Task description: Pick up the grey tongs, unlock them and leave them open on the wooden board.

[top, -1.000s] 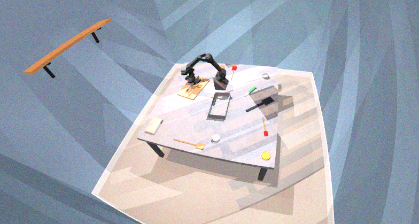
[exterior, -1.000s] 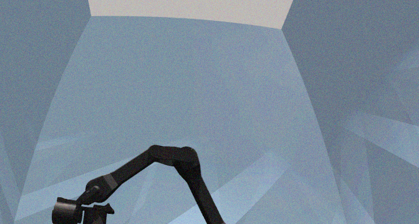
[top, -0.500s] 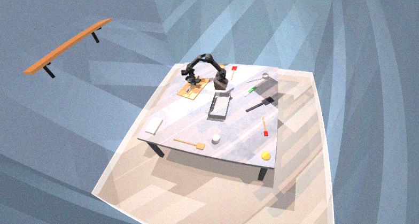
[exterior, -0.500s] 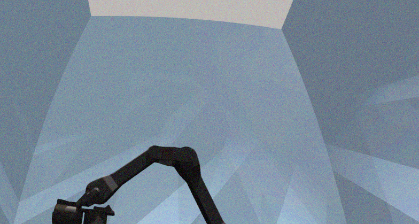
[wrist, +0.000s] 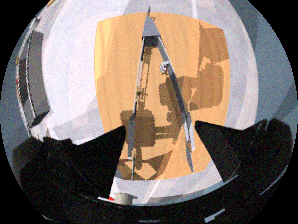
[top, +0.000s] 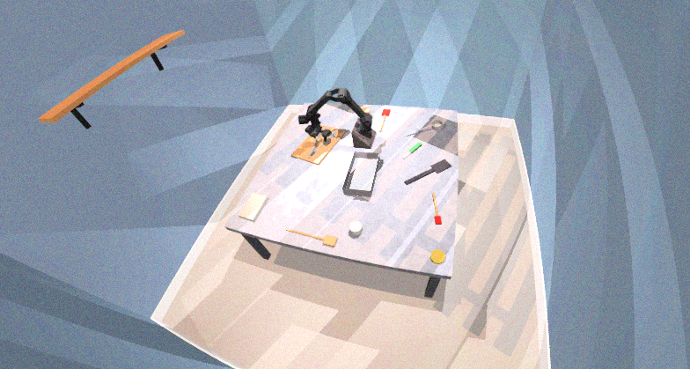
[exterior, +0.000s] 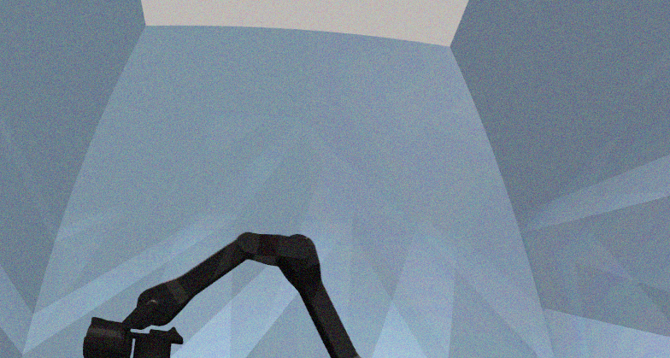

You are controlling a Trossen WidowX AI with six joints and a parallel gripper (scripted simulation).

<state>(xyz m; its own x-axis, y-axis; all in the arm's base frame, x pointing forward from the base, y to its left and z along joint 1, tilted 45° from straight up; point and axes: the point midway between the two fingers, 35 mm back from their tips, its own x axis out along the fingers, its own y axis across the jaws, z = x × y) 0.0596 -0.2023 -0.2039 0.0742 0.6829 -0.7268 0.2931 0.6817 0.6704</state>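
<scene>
Blue walls stand all around your grey table [top: 309, 207]. Your gripper [top: 322, 135] hangs over the wooden board [wrist: 113, 56] with its fingers spread wide, holding nothing. You can see the tongs [wrist: 162, 76] lying flat on the board, their two arms spread apart in a V. Nearby, the roasting tin [top: 361, 174] sits beside the board.

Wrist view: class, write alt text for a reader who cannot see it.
Grey tongs lie spread open in a narrow V on the wooden board, hinge at the far end. The gripper is open above them, its dark fingers framing the lower edge.
</scene>
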